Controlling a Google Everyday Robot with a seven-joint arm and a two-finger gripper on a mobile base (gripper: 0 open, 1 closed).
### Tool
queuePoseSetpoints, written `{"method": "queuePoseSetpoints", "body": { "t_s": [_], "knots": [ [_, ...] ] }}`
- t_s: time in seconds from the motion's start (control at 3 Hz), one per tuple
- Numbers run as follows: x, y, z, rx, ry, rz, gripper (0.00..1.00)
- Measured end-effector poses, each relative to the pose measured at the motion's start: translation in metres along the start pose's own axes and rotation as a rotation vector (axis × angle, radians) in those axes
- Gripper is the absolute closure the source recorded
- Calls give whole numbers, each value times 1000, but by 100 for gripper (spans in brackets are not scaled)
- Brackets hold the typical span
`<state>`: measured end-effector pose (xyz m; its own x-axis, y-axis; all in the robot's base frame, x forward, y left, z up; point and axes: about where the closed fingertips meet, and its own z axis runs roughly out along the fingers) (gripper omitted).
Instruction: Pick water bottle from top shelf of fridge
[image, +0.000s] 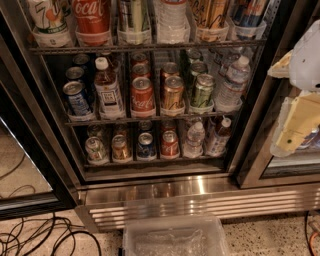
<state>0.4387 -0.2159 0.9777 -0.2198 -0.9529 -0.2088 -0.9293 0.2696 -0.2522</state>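
At right edge, claw (296, 125) outside fridge (200, 199)

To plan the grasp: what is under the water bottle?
The water bottle stands in a translucent holder on the middle shelf; cans stand on the rack below. The holder hides its base. The tool is far right, apart from it.

My gripper (296, 125) hangs at the far right edge, angled down and left, my white wrist housing (307, 55) sitting just above it.
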Motion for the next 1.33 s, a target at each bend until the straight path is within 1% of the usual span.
{"method": "queuePoseSetpoints", "body": {
  "t_s": [0.33,0.67,1.0,1.33],
  "knots": [
    [-3,-1,-2,10,-14,1,0],
    [-19,-11,-6,40,-131,11,0],
    [-66,-42,-25,135,-383,-29,0],
    [-87,-40,-37,135,-470,-29,0]
  ]
}}
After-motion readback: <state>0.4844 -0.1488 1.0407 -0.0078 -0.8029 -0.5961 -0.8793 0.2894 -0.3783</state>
